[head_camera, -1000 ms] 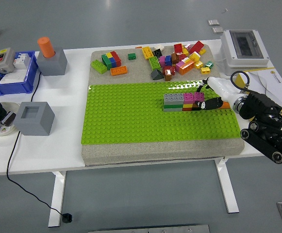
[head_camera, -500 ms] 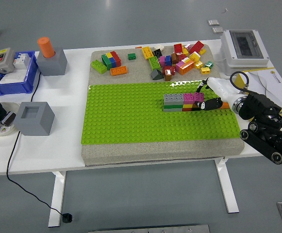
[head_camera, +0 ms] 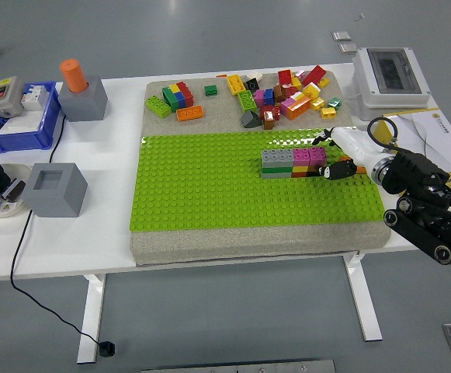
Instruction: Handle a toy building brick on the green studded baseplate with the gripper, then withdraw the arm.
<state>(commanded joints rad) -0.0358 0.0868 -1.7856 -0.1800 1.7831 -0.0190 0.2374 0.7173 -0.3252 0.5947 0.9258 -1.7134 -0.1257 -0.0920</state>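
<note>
The right robot hand (head_camera: 336, 159) had sat over the orange end of the brick row a second earlier, and the head view showed it still there. Its fingers were spread, not pinching. The brick row (head_camera: 293, 163) stayed seated on the green baseplate (head_camera: 209, 186), and withdrawal had not yet begun.
</note>
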